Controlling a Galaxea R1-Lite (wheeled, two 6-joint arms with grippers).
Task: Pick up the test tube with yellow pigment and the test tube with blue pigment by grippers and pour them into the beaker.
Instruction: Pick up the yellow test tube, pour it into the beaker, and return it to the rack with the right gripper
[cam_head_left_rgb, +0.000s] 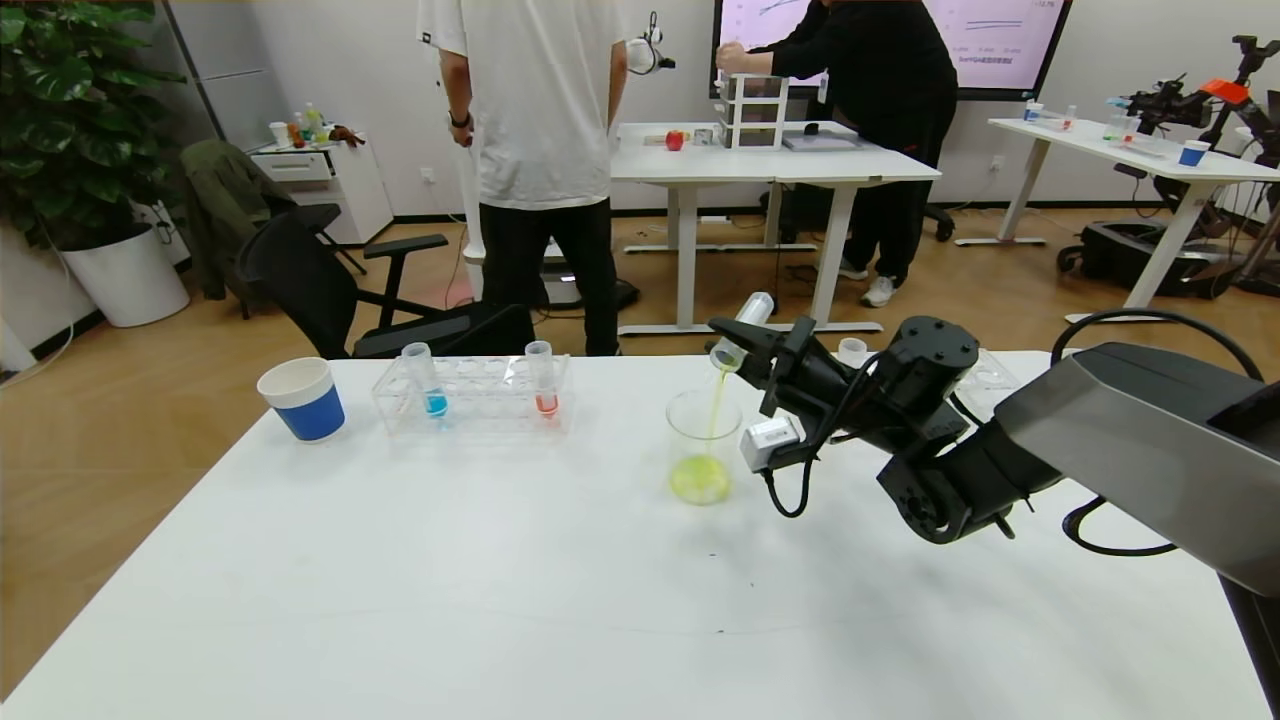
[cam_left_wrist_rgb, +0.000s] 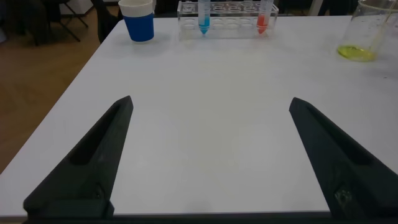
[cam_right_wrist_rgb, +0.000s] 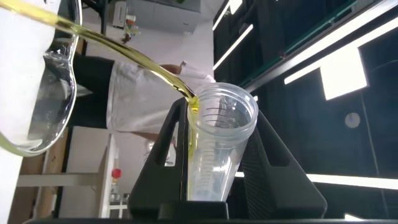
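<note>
My right gripper (cam_head_left_rgb: 742, 340) is shut on the test tube with yellow pigment (cam_head_left_rgb: 757, 306). The tube is tipped mouth-down over the beaker (cam_head_left_rgb: 703, 420), and a thin yellow stream runs from its lip into a yellow-green pool at the beaker's bottom. The right wrist view shows the nearly drained tube (cam_right_wrist_rgb: 217, 143) between the black fingers (cam_right_wrist_rgb: 165, 155), with the stream arcing to the beaker (cam_right_wrist_rgb: 56, 93). The test tube with blue pigment (cam_head_left_rgb: 432, 385) stands upright in the clear rack (cam_head_left_rgb: 490, 410). My left gripper (cam_left_wrist_rgb: 210, 106) hovers open over bare table, far from the blue tube (cam_left_wrist_rgb: 203, 17).
A tube of orange-red liquid (cam_head_left_rgb: 543, 385) stands at the rack's right end. A white-and-blue paper cup (cam_head_left_rgb: 302, 398) sits left of the rack. A small clear cup (cam_head_left_rgb: 852, 350) lies behind my right arm. Two people stand beyond the white table (cam_head_left_rgb: 600, 600).
</note>
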